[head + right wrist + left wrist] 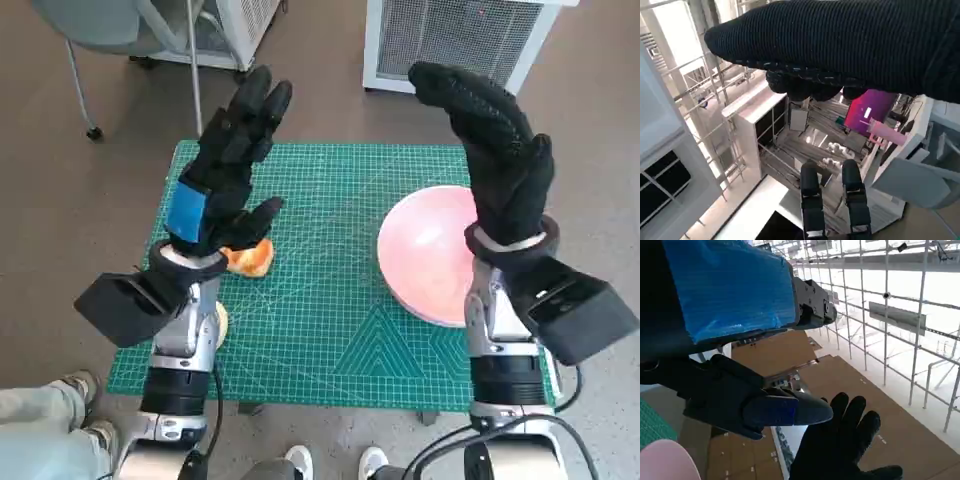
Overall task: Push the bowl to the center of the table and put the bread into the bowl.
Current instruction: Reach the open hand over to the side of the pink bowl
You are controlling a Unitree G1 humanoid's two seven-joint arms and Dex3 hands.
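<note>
Both hands raised, empty, fingers apart: left hand (232, 150), right hand (497, 150); pink bowl (425, 250) sits at the right side of the green cutting mat (330, 310), uncentered; bread (250, 259) lies beside the left wrist; risk: left forearm descending could knock bread off; a hard shove may slide the bowl past center.

A lab: metal racking (900, 315), cutting mat (330, 200), wheeled chair (100, 40).
</note>
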